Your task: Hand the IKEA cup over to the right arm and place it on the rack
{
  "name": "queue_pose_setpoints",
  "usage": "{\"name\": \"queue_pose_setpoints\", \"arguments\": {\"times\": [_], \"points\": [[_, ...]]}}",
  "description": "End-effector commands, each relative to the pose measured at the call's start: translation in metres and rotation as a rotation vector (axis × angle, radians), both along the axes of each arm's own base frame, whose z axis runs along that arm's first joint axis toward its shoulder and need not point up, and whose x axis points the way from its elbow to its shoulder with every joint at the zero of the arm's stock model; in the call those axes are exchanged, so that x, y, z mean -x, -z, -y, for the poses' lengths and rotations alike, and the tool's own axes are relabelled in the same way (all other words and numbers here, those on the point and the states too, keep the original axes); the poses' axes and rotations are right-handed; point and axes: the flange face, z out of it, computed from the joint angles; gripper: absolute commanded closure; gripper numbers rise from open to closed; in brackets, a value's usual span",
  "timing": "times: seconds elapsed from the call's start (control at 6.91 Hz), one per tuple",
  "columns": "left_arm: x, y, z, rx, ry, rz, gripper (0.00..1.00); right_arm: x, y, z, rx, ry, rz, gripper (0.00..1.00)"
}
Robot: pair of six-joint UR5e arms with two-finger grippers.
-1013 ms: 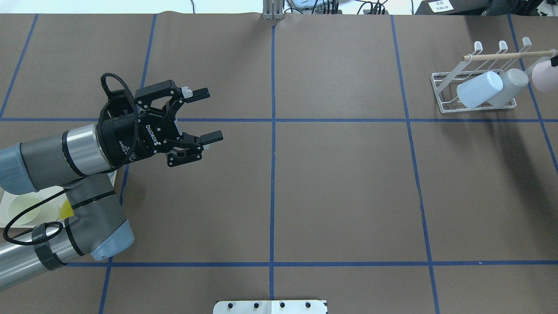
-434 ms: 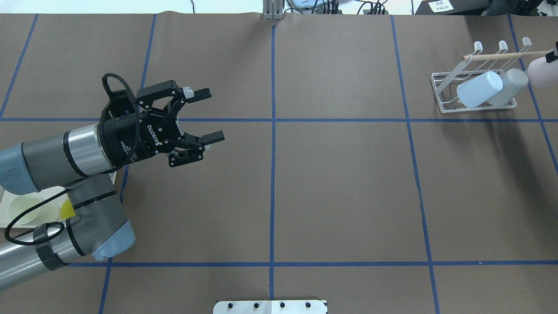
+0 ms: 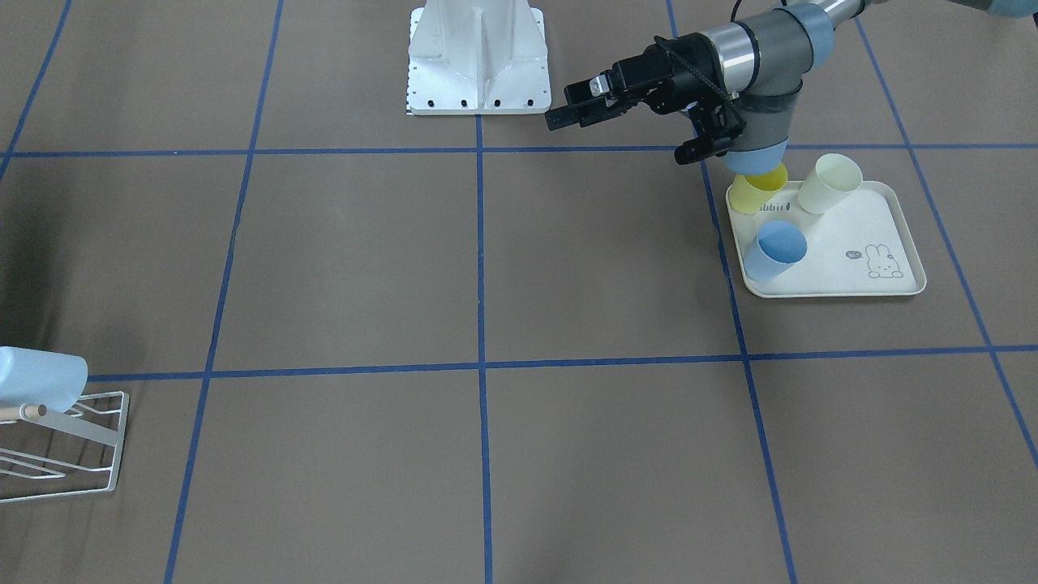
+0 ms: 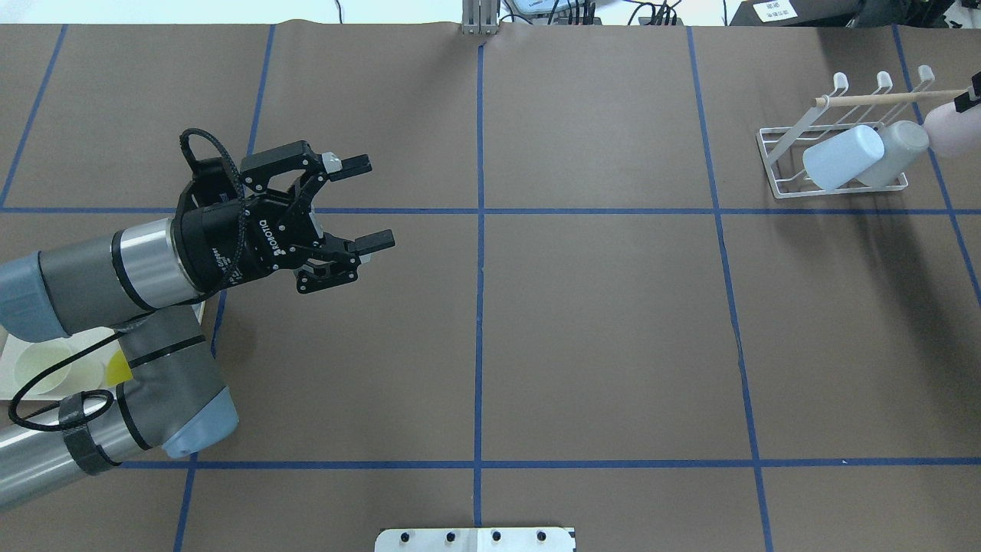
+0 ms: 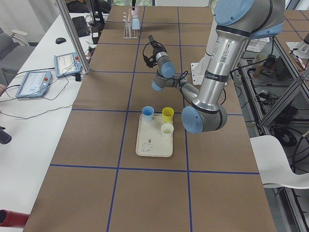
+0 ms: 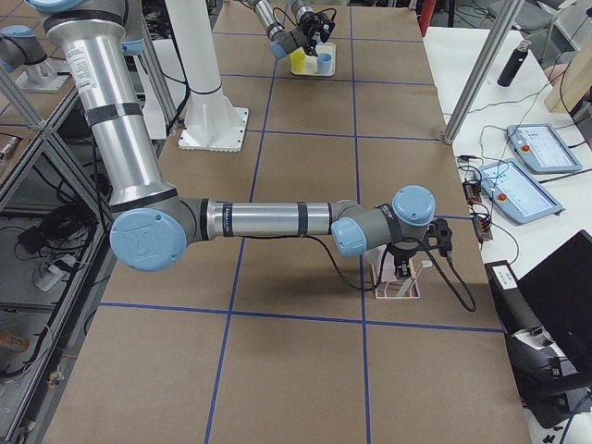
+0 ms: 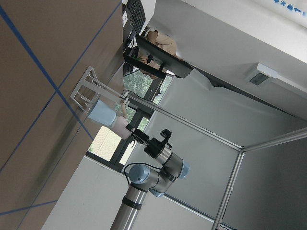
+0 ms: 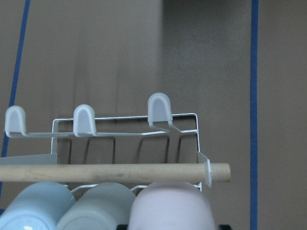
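Placement stage, by the look of things: handover done, release not yet. Grips the pink cup (image 8: 170, 208) in the right gripper (image 8: 171, 226), dark finger slivers just showing either side of the cup at the bottom edge of the right wrist view, so clamped on it, not apart. Hangs at the outer end of the rack (image 4: 782, 192), near the far corner of the table on the robot's right. Points the cup's long axis, seemingly, straight ahead of the gripper, toward the wooden peg (image 8: 115, 172) and roughly square across it. Lines up with the third white hook (image 8: 159, 106), the slot beside the peg's free end. Other two slots taken: blue cup (image 8: 33, 207) and grey cup (image 8: 98, 207), side by side, leaning under the peg, grey one just beside the pink. Touching the peg or just short of it: cannot tell from these views. Probably calls for a short advance and a lowering into that last slot, with care not to nudge the grey neighbour or catch the peg's tip. Nearer arm by far: the right. Well apart, across the table: left gripper (image 4: 368, 203), fingers spread wide, nothing between them, hovering above bare table near the tray (image 3: 892, 285) and its spare cups (image 3: 777, 250). No part in the placing, as far as can be judged.
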Motion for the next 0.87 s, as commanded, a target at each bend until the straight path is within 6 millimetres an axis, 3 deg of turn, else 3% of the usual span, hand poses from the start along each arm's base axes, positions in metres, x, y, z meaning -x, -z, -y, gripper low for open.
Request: {"name": "queue_pose_setpoints", "arguments": {"times": [0.0, 0.14, 0.58, 0.72], "points": [[0.000, 0.000, 0.000, 0.000, 0.000, -0.001, 0.09, 0.012, -0.001, 0.003, -0.005, 0.013, -0.026, 0.08], [0.000, 0.000, 0.000, 0.000, 0.000, 0.001, 0.09, 0.014, -0.002, 0.006, -0.006, 0.011, -0.042, 0.00], [0.000, 0.000, 0.002, 0.003, 0.005, -0.001, 0.09, 0.015, 0.004, 0.009, -0.014, 0.013, -0.035, 0.00], [-0.002, -0.005, 0.008, -0.005, 0.029, 0.022, 0.09, 0.013, 0.020, 0.011, -0.035, 0.001, -0.025, 0.00]]}}
